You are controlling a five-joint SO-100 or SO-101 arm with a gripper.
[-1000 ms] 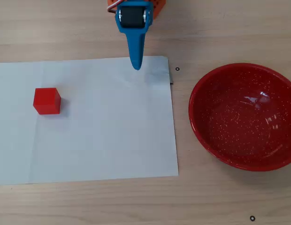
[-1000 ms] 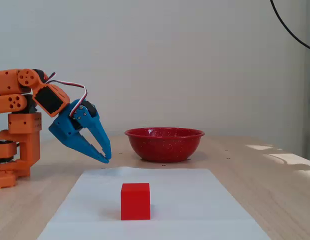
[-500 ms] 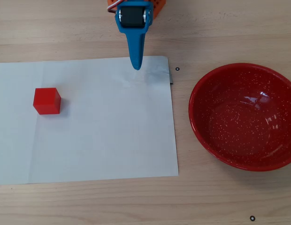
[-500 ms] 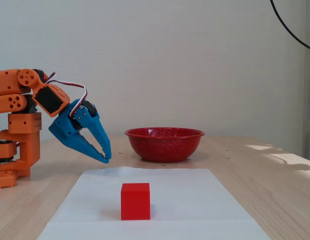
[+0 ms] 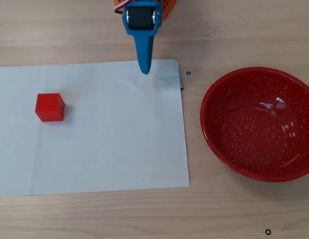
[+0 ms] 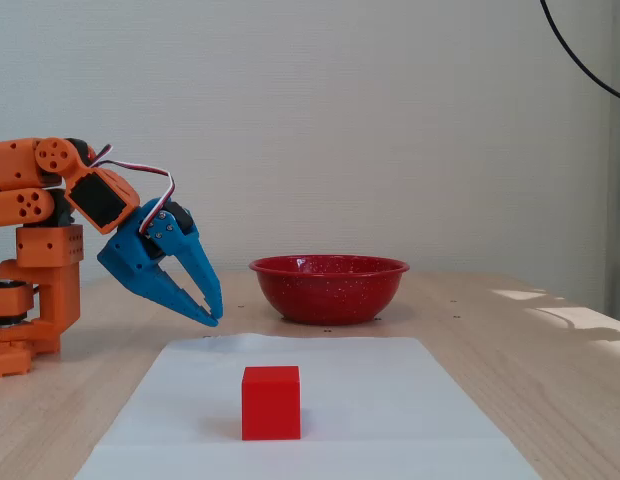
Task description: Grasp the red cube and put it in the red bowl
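We see the blue gripper [image 6: 216, 318] with its jaws brought together at the tips and holding nothing; in the overhead view it tapers to a single point [image 5: 145, 70]. It hangs just above the far edge of the white paper sheet [image 5: 109, 144], which we take as our landmark. The red cube [image 5: 50, 107] sits on the sheet near its left end in the overhead view, well apart from the gripper. The red bowl [image 5: 222, 149] stands off the sheet, just beyond its right edge, and is empty.

We judge the reach has not begun. The jaws must spread before descending; if they come down closed, they could knock the cube along the smooth paper. The sheet itself might slide or lift under a dragging fingertip.

We count one cube, one bowl, one sheet, one gripper.
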